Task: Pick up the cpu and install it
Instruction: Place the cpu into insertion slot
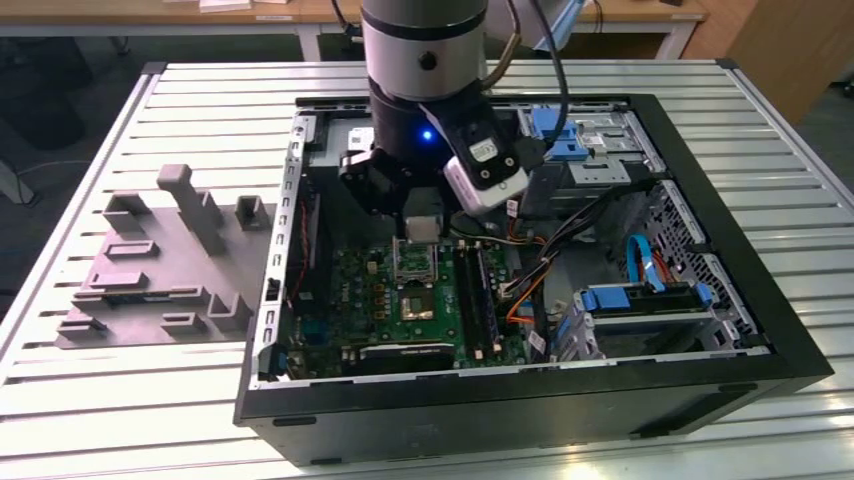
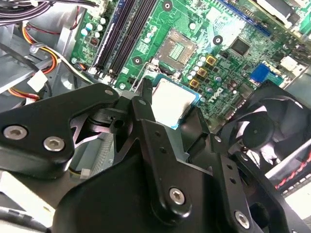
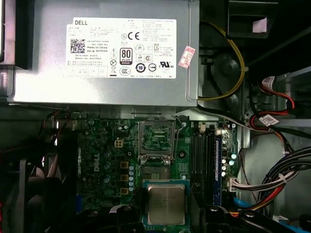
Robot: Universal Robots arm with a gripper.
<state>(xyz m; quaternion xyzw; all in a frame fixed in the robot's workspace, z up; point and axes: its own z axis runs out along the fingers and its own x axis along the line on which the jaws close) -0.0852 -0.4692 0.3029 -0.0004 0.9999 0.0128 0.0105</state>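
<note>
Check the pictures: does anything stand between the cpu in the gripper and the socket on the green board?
Nothing visible does. The gripper holds the cpu above the green board, near the socket, whose middle lies uncovered. The cables run off to one side, clear of that gap.

The tray (image 1: 147,290) is placed at the exterior view's left of the case (image 1: 767,300); inside, the cpu (image 3: 166,204) is held above the circuit board (image 3: 99,162).
</note>
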